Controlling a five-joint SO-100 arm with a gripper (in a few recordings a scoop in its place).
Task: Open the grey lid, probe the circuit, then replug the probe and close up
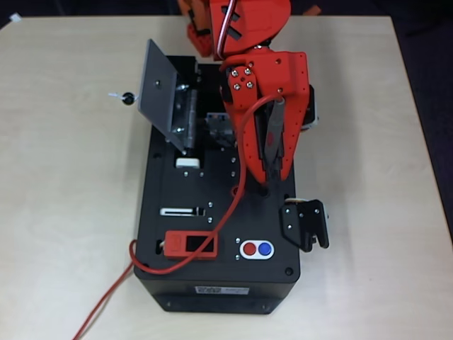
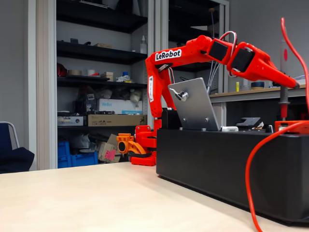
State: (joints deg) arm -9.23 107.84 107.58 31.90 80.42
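Orange plastic fingers of the claw (image 1: pixel 272 152) are closed on the probe (image 1: pixel 273 131), a slim grey rod lying between them and pointing down toward the top of the black box (image 1: pixel 219 283). In the overhead view the claw tip sits just above a small round hole on the right side of the box top; whether the probe tip is in that hole cannot be told. In the fixed view the probe (image 2: pixel 284 104) stands upright under the arm's end, with a red band low on its shaft, its lower end at the box top.

A red wire (image 1: pixel 233 212) runs from the probe's upper end, curves down across the box top, loops by the red display (image 1: pixel 190 244) at the front, and trails off over the box edge onto the counter (image 1: pixel 71 212) — pale wood.

Left of the claw, the grey lid (image 1: pixel 157 85) is swung open and stands tilted up on its hinge, its black knob (image 1: pixel 128 98) out over the counter. Between the lid's hinge and the arm lies the open recess with the circuit (image 1: pixel 212 127), metal parts partly hidden by the arm.

Near the front of the box sit a red and blue button pair (image 1: pixel 257 248), and a black bracket (image 1: pixel 306 224) juts from the right edge.
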